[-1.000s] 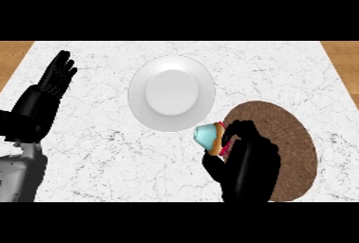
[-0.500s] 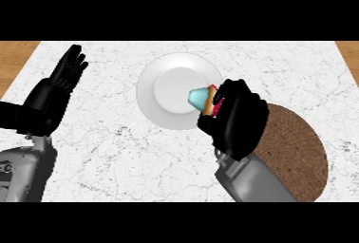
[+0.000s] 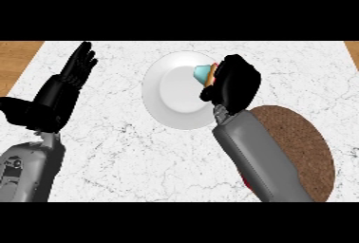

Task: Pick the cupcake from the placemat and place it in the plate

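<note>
Cupcake (image 3: 204, 73), R hand (image 3: 235, 86), prob. over plate (image 3: 167, 97)

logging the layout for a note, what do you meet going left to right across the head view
left hand, resting open → plate → cupcake → right hand curled round it → placemat

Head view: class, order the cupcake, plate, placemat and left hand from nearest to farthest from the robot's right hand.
From the right hand:
1. cupcake, held in its fingers.
2. plate, beneath the hand and to its left.
3. placemat, lower right of the view.
4. left hand, far left, open.
</note>
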